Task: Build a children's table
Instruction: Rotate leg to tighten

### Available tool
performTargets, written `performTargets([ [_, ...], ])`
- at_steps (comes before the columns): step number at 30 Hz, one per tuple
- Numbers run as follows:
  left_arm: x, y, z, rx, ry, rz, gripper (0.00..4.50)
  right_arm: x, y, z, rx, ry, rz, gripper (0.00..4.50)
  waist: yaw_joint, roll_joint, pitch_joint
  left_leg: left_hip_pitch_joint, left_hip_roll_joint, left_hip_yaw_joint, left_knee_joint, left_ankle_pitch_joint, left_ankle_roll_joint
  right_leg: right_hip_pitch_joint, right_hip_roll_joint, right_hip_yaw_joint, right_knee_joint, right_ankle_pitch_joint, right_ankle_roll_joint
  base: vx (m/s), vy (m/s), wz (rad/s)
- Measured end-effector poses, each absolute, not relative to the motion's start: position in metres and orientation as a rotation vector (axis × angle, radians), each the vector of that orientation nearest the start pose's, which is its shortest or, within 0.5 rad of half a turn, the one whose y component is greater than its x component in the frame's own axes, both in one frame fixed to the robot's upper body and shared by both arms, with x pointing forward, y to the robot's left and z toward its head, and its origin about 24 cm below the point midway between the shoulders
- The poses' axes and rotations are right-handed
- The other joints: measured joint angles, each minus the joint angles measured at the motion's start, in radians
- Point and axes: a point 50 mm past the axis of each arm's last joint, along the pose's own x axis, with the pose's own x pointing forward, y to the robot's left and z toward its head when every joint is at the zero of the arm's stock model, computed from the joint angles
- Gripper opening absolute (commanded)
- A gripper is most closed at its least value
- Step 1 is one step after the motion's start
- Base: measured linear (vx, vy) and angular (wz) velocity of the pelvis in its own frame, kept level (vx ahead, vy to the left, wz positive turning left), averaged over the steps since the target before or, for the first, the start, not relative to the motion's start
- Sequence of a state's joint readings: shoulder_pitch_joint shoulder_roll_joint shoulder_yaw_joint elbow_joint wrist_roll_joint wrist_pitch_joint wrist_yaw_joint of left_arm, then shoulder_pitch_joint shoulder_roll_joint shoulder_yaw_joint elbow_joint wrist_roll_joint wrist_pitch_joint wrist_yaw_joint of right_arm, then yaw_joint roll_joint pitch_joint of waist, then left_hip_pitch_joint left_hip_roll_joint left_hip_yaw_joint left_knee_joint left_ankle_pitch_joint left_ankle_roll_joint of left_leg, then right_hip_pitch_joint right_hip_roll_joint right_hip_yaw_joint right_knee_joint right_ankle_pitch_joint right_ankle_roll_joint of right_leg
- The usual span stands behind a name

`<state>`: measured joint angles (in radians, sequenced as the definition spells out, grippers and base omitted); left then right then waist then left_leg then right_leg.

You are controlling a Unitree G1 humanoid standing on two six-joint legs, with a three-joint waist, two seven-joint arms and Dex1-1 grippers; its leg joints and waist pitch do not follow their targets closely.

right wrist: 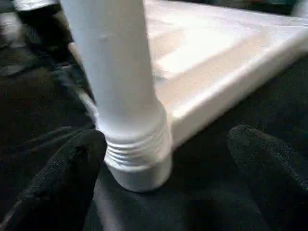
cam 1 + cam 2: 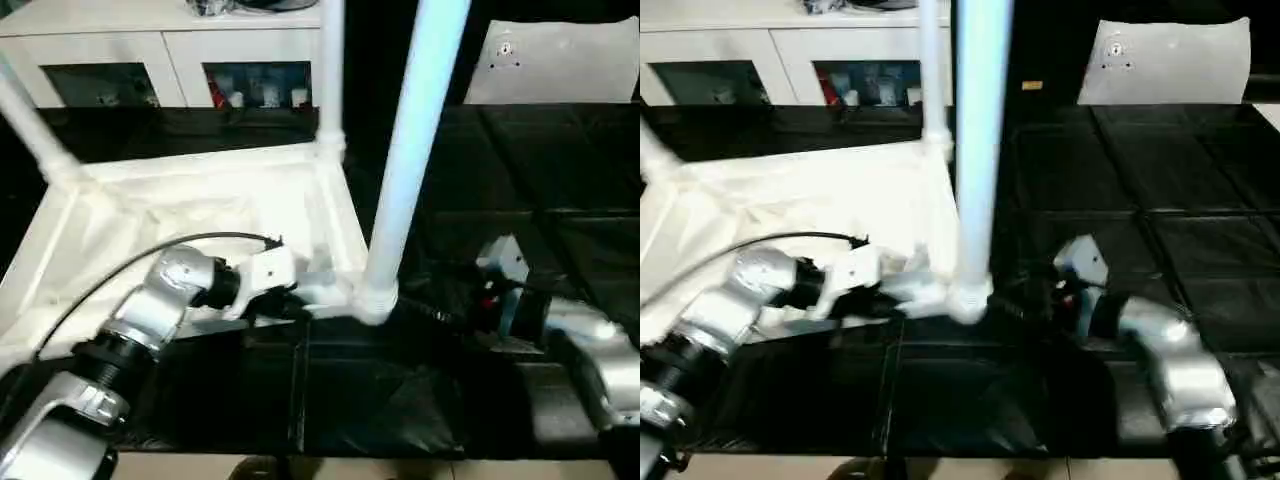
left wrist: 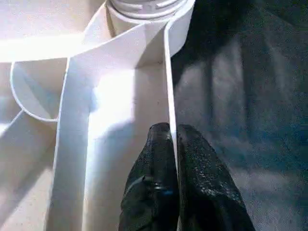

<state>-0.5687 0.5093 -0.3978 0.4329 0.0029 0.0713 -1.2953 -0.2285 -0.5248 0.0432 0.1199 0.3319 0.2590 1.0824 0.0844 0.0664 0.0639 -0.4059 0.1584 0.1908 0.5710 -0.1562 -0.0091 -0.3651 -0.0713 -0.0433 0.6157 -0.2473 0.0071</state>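
Fingers [image 3: 192, 187] of left hand [image 3: 174, 159] pinch tabletop rim [image 3: 168, 82].

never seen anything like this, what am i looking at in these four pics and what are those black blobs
A humanoid robot is assembling a white children's table, which lies upside down on a black surface. Two pictures come from its head, looking down over its silver arms. The other two come from wrist cameras. The black blobs are gripper fingers. The left gripper pinches the table's thin rim. The right gripper is open, just short of the threaded base of a leg standing in the near corner socket. A white cabinet stands behind.
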Motion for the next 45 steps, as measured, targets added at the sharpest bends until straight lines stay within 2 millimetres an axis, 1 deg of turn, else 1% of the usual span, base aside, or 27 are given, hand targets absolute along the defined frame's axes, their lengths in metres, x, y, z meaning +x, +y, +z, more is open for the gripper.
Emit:
performTargets([
  [2, 0.302, 0.146, 0.067, 0.605, 0.473, -1.519, 0.00, 0.269, -0.186, 0.074, -0.096, 0.256, 1.161, 4.21, 0.008, 0.000, 0.000, 0.000, 0.001, 0.002, 0.000, 0.001, 0.001, 0.000, -0.001, 0.000, 0.000, 0.000, 0.000, 0.000, 0.000, 0.00],
  [5, 0.301, 0.145, 0.068, 0.624, 0.469, -1.563, 0.00, 0.270, -0.177, 0.077, -0.104, 0.258, 1.233, 4.08, 0.019, 0.000, 0.000, -0.002, 0.000, 0.007, 0.001, 0.001, 0.003, 0.000, -0.004, 0.000, 0.000, 0.000, 0.000, 0.000, 0.000, 0.00],
  [8, 0.302, 0.144, 0.069, 0.641, 0.463, -1.588, 0.00, 0.274, -0.170, 0.076, -0.113, 0.278, 1.287, 3.74, 0.022, -0.001, 0.000, -0.004, 0.000, 0.007, 0.006, -0.001, 0.005, -0.001, -0.005, 0.000, 0.001, 0.000, 0.000, 0.000, 0.000, 0.00],
  [10, 0.301, 0.143, 0.069, 0.644, 0.461, -1.595, 0.00, 0.274, -0.166, 0.073, -0.112, 0.288, 1.309, 3.67, 0.027, -0.001, 0.000, -0.005, 0.000, 0.007, 0.008, -0.001, 0.006, -0.001, -0.005, 0.000, 0.002, 0.000, 0.000, 0.000, 0.000, 0.00],
  [12, 0.301, 0.143, 0.069, 0.646, 0.461, -1.609, 0.00, 0.273, -0.164, 0.071, -0.103, 0.299, 1.329, 3.37, 0.030, -0.001, 0.000, -0.005, 0.000, 0.008, 0.009, -0.001, 0.006, -0.001, -0.005, 0.000, 0.003, 0.000, 0.000, 0.000, 0.000, 0.00],
  [14, 0.301, 0.143, 0.068, 0.644, 0.464, -1.614, 0.00, 0.273, -0.163, 0.071, -0.101, 0.305, 1.350, 3.32, 0.031, -0.002, 0.000, -0.005, 0.000, 0.008, 0.011, -0.001, 0.006, -0.001, -0.005, 0.000, 0.004, 0.000, 0.000, 0.000, 0.000, 0.00],
  [17, 0.302, 0.143, 0.069, 0.647, 0.462, -1.614, 0.00, 0.276, -0.162, 0.071, -0.096, 0.321, 1.373, 2.99, 0.031, -0.003, 0.001, -0.005, 0.001, 0.008, 0.014, -0.001, 0.006, -0.002, -0.006, 0.000, 0.009, 0.000, 0.000, 0.000, 0.000, 0.00],
  [24, 0.302, 0.143, 0.069, 0.656, 0.458, -1.619, 0.00, 0.276, -0.161, 0.071, -0.094, 0.325, 1.400, 2.43, 0.031, -0.004, 0.002, -0.005, 0.002, 0.008, 0.015, -0.001, 0.006, -0.002, -0.006, 0.000, 0.011, 0.000, 0.000, 0.000, 0.000, 0.00],
  [30, 0.302, 0.144, 0.068, 0.658, 0.458, -1.621, 0.00, 0.276, -0.161, 0.073, -0.101, 0.324, 1.414, 2.24, 0.031, -0.004, 0.001, -0.005, 0.002, 0.008, 0.016, -0.001, 0.006, -0.002, -0.005, 0.000, 0.011, 0.000, 0.000, 0.000, 0.000, 0.00],
  [32, 0.302, 0.143, 0.068, 0.648, 0.461, -1.624, 0.00, 0.274, -0.162, 0.072, -0.100, 0.326, 1.414, 2.19, 0.033, -0.002, 0.001, -0.005, 0.002, 0.008, 0.016, -0.001, 0.006, -0.002, -0.006, 0.000, 0.011, 0.000, 0.000, 0.000, 0.000, 0.00],
  [35, 0.301, 0.143, 0.066, 0.611, 0.473, -1.627, 0.00, 0.267, -0.161, 0.070, -0.090, 0.321, 1.403, 2.16, 0.035, 0.002, 0.001, -0.004, 0.002, 0.008, 0.015, -0.001, 0.006, -0.001, -0.006, 0.001, 0.011, 0.000, 0.000, 0.000, 0.000, 0.00],
  [38, 0.301, 0.142, 0.064, 0.575, 0.483, -1.613, 0.00, 0.262, -0.161, 0.068, -0.060, 0.306, 1.370, 2.14, 0.036, 0.009, 0.002, -0.002, 0.002, 0.008, 0.015, -0.001, 0.006, 0.001, -0.006, 0.001, 0.011, 0.000, 0.000, 0.000, 0.000, 0.00],
  [40, 0.300, 0.142, 0.063, 0.548, 0.489, -1.601, 0.00, 0.260, -0.159, 0.066, -0.027, 0.296, 1.346, 2.14, 0.033, 0.013, 0.004, 0.001, 0.002, 0.008, 0.015, -0.001, 0.005, 0.001, -0.006, 0.002, 0.012, 0.000, 0.000, 0.000, 0.000, 0.00],
  [42, 0.302, 0.139, 0.060, 0.485, 0.499, -1.536, 0.00, 0.255, -0.159, 0.061, 0.029, 0.265, 1.241, 2.13, 0.034, 0.017, 0.005, 0.005, 0.001, 0.009, 0.012, -0.001, 0.005, 0.000, -0.006, 0.002, 0.011, 0.000, 0.000, 0.000, 0.000, 0.00],
  [44, 0.306, 0.136, 0.058, 0.438, 0.506, -1.463, 0.00, 0.254, -0.158, 0.058, 0.063, 0.231, 1.116, 2.12, 0.028, 0.018, 0.006, 0.008, 0.001, 0.009, 0.010, -0.001, 0.005, 0.000, -0.006, 0.003, 0.010, -0.001, 0.001, 0.000, 0.000, 0.00],
  [45, 0.308, 0.131, 0.057, 0.409, 0.508, -1.423, 0.00, 0.255, -0.158, 0.056, 0.073, 0.212, 1.041, 2.10, 0.022, 0.017, 0.007, 0.010, -0.001, 0.009, 0.008, -0.001, 0.004, 0.000, -0.007, 0.004, 0.009, -0.003, 0.005, 0.000, 0.000, 0.00],
])
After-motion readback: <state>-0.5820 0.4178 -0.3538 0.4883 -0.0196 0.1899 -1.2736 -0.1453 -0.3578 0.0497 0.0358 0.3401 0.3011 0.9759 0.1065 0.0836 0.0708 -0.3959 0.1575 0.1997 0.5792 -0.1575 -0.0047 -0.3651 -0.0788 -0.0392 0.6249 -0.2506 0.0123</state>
